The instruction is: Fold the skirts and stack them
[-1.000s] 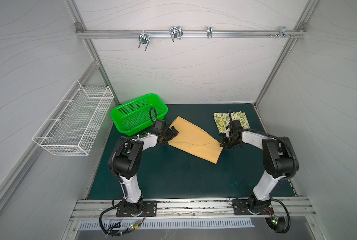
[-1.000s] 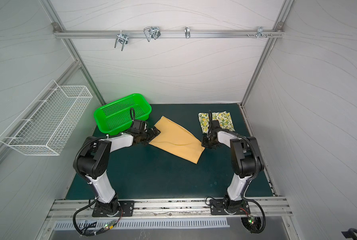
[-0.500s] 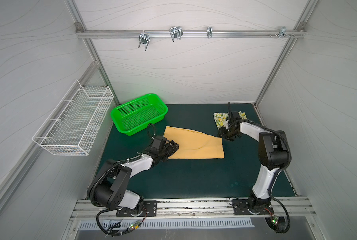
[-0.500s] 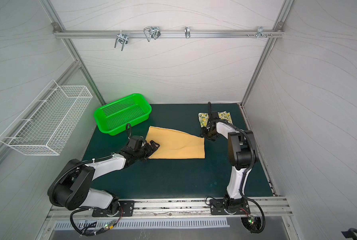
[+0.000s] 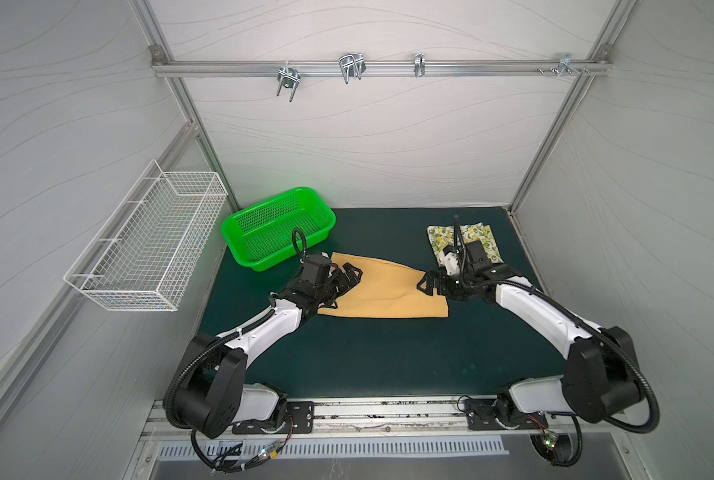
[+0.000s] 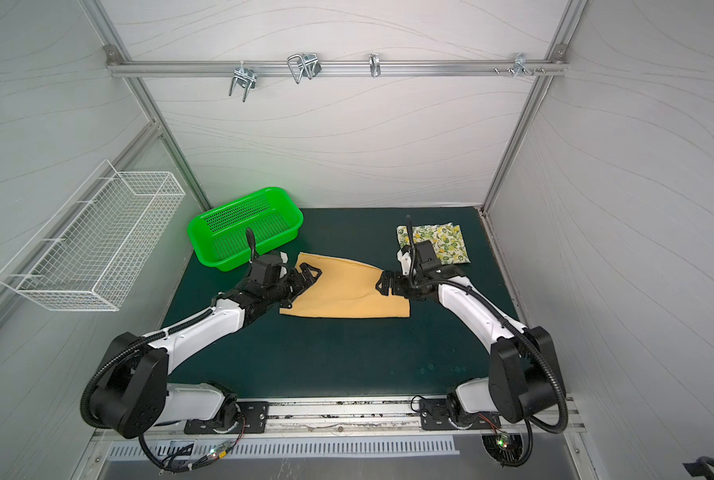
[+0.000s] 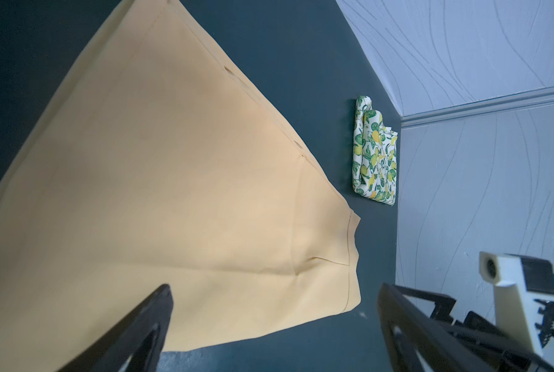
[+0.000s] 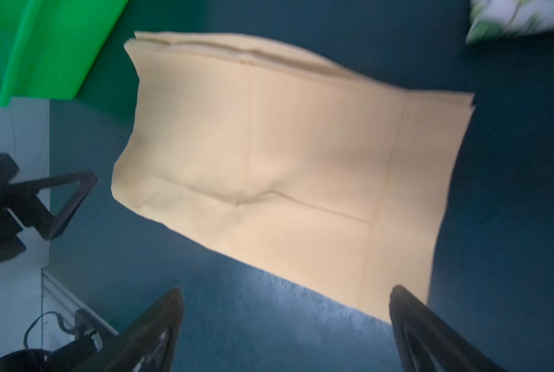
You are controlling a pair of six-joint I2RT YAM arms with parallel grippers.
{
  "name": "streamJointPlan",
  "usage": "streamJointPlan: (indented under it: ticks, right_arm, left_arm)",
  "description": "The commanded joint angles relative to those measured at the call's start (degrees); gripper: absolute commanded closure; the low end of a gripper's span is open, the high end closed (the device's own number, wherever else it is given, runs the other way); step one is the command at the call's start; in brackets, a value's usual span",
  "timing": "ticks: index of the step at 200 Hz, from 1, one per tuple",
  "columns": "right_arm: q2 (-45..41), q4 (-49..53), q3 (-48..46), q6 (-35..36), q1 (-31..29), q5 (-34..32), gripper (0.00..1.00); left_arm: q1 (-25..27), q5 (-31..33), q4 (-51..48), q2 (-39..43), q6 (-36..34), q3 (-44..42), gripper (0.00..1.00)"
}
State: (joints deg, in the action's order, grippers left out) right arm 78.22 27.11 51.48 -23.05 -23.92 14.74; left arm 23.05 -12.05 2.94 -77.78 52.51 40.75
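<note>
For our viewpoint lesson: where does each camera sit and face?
Top views: high in front, looking down at table; left arm, right arm show.
Left wrist: on left arm, faces mustard skirt, lemon skirt; left end effector shows.
Right wrist: on right arm, faces mustard skirt, basket; right end effector shows.
All share mustard skirt.

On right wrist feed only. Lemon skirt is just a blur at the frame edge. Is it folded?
Observer: Yes. The lemon-print skirt lies folded in a compact rectangle near the back right corner of the mat, apart from the mustard skirt.
Operator: Left gripper gripping the mustard one?
Observer: No. The left gripper is open over that skirt's end, pinching nothing.
Operator: Anything in the basket?
Observer: The green basket holds nothing in both top views.
</note>
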Motion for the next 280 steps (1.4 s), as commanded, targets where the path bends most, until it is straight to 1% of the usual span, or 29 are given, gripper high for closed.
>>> streamJointPlan:
  ticks: [1,32,60,84,116,136,156,177,205,227,264,280]
  right_arm:
    - [-0.49,-3.34,-4.33,-3.49,-2.38,0.54,0.01]
    - [3.23,-7.88,-8.04,-5.61,-2.63,0.72,0.01]
    - [8.23,-9.15,-8.92,-6.17,-1.56,0.46,0.01]
    - [9.55,-10.23,-10.06,-6.87,0.01,2.08,0.01]
    - [7.42,-8.39,-10.2,-6.42,1.97,2.32,0.01]
    - [3.15,-6.43,-9.64,-6.51,2.15,2.53,0.01]
    - [-1.22,-3.86,-6.94,-6.75,1.33,2.67,0.01]
    - [-1.67,-2.0,-2.95,-6.75,0.38,3.74,0.01]
    - [2.92,-3.16,0.76,-7.23,-0.33,5.83,0.01]
    - [8.22,-7.04,1.26,-8.28,-0.42,7.19,0.01]
    - [17.89,-9.56,1.33,-7.85,0.34,5.63,0.01]
    - [19.86,-11.02,-0.17,-7.98,0.88,5.52,0.01]
  left_arm:
    - [-0.17,-0.16,0.3,-3.46,-1.99,0.87,0.01]
    - [-1.44,-0.58,3.32,-7.38,-2.41,-1.33,0.01]
    - [-4.35,-2.52,6.58,-10.07,-1.98,-4.52,0.01]
    - [-6.91,-4.21,9.41,-10.8,-1.45,-7.94,0.01]
    - [-7.67,-4.67,10.99,-9.7,-0.99,-11.41,0.01]
    - [-7.67,-5.39,12.72,-8.43,0.29,-13.83,0.01]
    - [-7.58,-5.79,13.35,-6.22,1.23,-15.87,0.01]
    - [-7.58,-5.88,12.63,-2.91,1.62,-17.85,0.01]
    - [-7.58,-4.11,8.68,2.99,0.82,-19.74,0.01]
    - [-7.58,-3.07,5.48,5.93,-0.56,-19.57,0.01]
    - [-7.67,-2.51,4.77,6.87,-0.75,-20.35,0.01]
    - [-7.67,-2.71,4.93,7.34,-0.14,-21.25,0.01]
